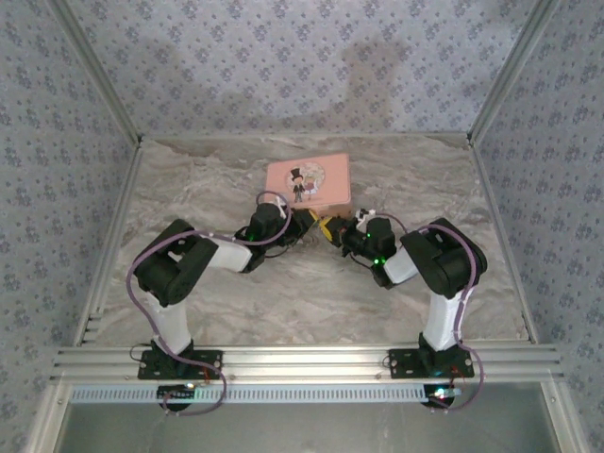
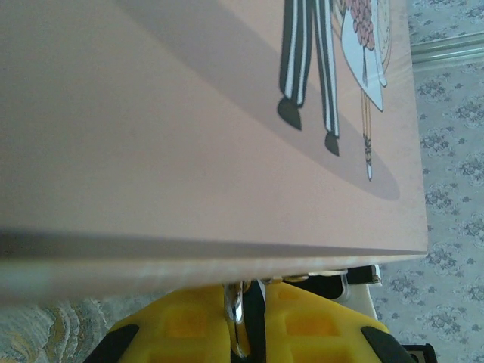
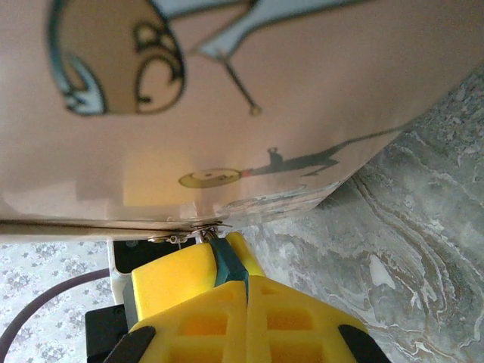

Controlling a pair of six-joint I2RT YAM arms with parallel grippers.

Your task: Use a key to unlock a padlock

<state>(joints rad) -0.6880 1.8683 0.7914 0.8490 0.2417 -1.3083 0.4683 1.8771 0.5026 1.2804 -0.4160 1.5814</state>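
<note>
My two grippers meet tip to tip just in front of the pink tin (image 1: 308, 179). The left gripper (image 1: 304, 225) (image 2: 253, 291) is shut on the padlock: its silvery shackle (image 2: 237, 318) and a dark strip of its body sit between the yellow fingers. From the right wrist, the padlock's bluish-dark body (image 3: 227, 261) lies between the left gripper's fingers (image 3: 174, 276) and runs down into the seam of the right gripper (image 1: 330, 229) (image 3: 247, 283). That gripper's pads are pressed together there, with the key hidden between them.
The pink tin (image 2: 189, 136) (image 3: 227, 91) hangs very close over both sets of fingers, its edge almost touching them. Marbled tabletop (image 3: 393, 242) lies to the right and toward the arm bases (image 1: 311, 293). Patterned walls enclose the table.
</note>
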